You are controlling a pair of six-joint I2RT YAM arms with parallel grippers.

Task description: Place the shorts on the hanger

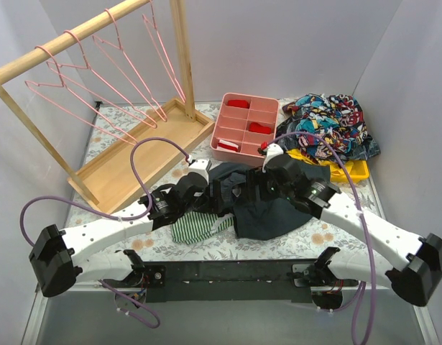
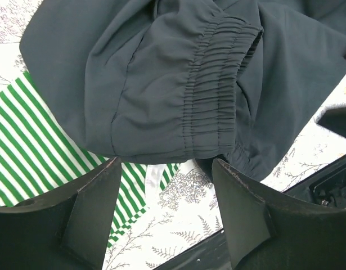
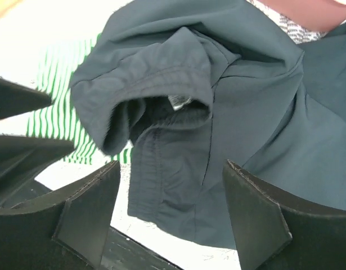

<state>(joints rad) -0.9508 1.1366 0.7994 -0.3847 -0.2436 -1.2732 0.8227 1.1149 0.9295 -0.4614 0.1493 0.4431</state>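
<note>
The dark navy shorts (image 1: 271, 208) lie crumpled on the table's middle, partly over green-and-white striped shorts (image 1: 195, 227). Their elastic waistband (image 2: 212, 90) shows in the left wrist view, and a folded opening (image 3: 167, 107) in the right wrist view. My left gripper (image 1: 222, 192) is part open over the left edge of the navy shorts. My right gripper (image 1: 253, 188) is open over the shorts, fabric lying below between its fingers. Several pink wire hangers (image 1: 98, 79) hang on the wooden rail at the back left.
A wooden rack with a tray base (image 1: 134, 154) stands at the back left. A pink compartment tray (image 1: 244, 128) sits at the back centre. A colourful patterned garment (image 1: 328, 126) lies over a yellow tray (image 1: 350, 171) at the back right.
</note>
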